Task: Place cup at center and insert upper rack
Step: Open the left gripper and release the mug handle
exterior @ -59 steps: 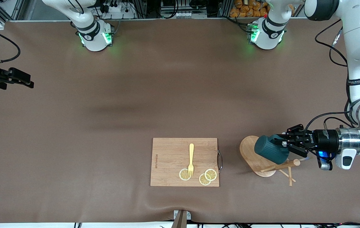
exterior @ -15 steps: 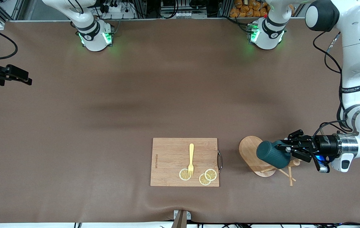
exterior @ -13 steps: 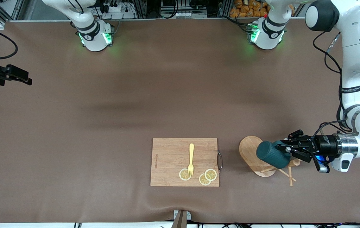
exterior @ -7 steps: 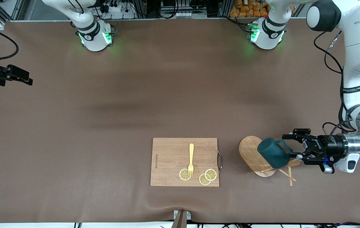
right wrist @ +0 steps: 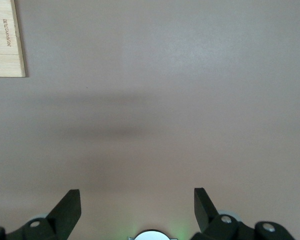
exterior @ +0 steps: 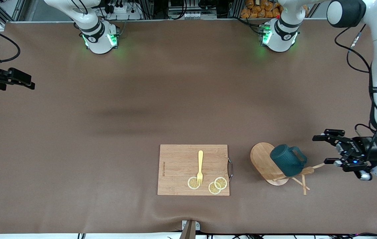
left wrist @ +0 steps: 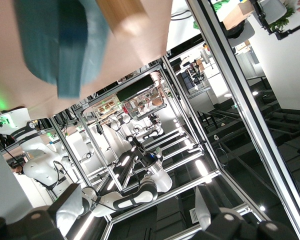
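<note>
The cup (exterior: 287, 161) hangs on the rack (exterior: 271, 164), seemingly on a peg. The left gripper (exterior: 324, 150) sits beside it, fingers spread, empty. The right gripper (exterior: 26, 83) waits well apart, spread.

The cup (left wrist: 60, 42) is a blur cut off by the left wrist view's edge; it hides the upper rack (exterior: 269, 164) post's lower part
</note>
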